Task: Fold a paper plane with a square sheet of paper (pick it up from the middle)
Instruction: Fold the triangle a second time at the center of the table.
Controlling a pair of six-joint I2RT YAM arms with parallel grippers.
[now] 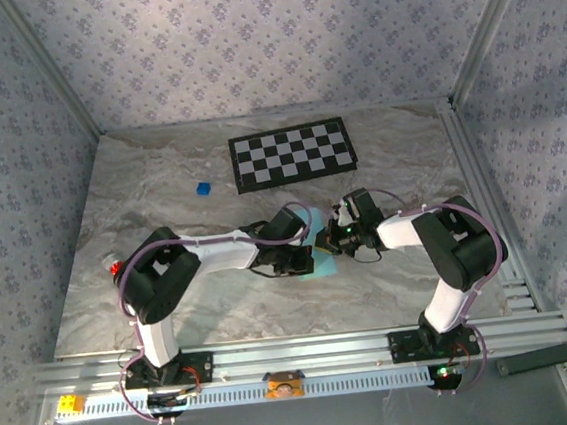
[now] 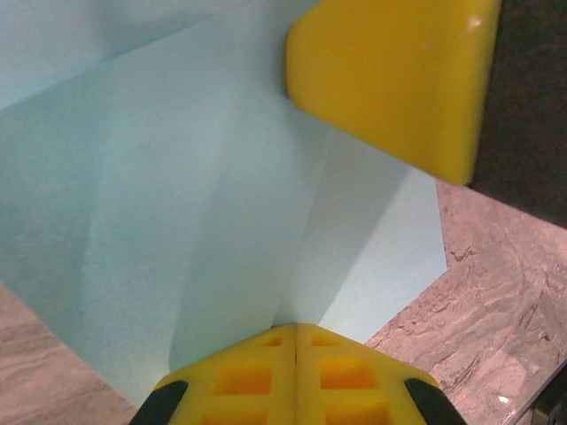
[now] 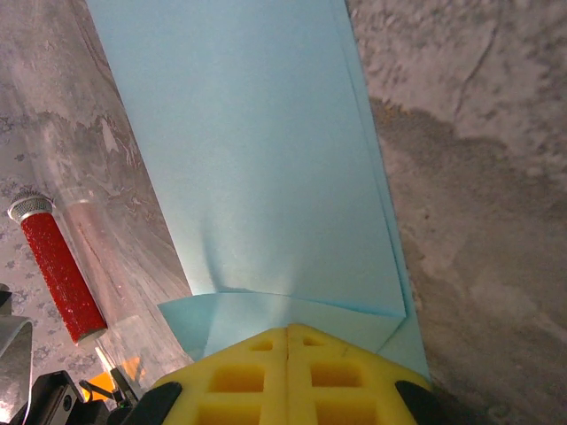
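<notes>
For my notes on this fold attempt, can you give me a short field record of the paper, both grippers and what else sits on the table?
paper: light-blue sheet, creased, with layers folded over, lying on the table
left gripper: shut, tips at the sheet's near edge
right gripper: shut, tips at a folded flap
checkerboard: far side, apart from the sheet
blue cube: left of the checkerboard, untouched
plane: no dart shape yet

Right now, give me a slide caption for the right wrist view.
Shut right gripper at a fold in the light-blue paper lying on the marble table.
</notes>
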